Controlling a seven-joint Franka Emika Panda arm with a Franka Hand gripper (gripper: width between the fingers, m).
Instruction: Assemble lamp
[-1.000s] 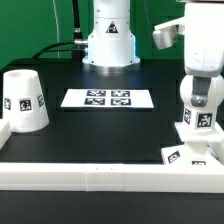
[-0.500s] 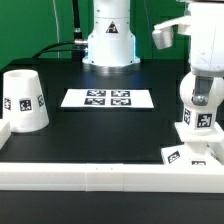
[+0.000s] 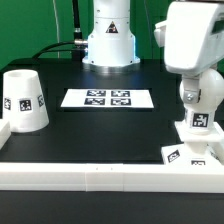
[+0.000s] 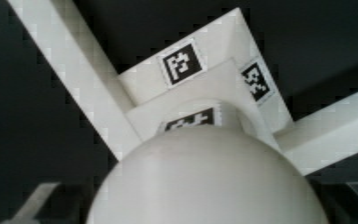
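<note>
- At the desk's (image 3: 100, 125) front right corner as the exterior view shows it, the arm's bulky white wrist hangs over the lamp parts. One arm, and its end effector (image 3: 196, 95) sits around the bulb's top; its fingers are pinching the bulb.
- One long white rail (image 3: 100, 176) runs along the desk's front edge, and a crossing rail shows in the wrist view. A sideways nudge could jam the base against it.
- One shade (image 3: 22, 100) stands near the left edge, well apart from the other parts, mouth down.
- One marker board (image 3: 108, 98) lies flat at the middle toward the back edge.
- One bulb (image 4: 194, 175) stands upright on the base. If it is not seated or screwed home, lifting or twisting could tip it or drag the base along.
- One base (image 3: 190, 152) lies flat in that corner. It looks light, so it may slide or rotate under any torque.
</note>
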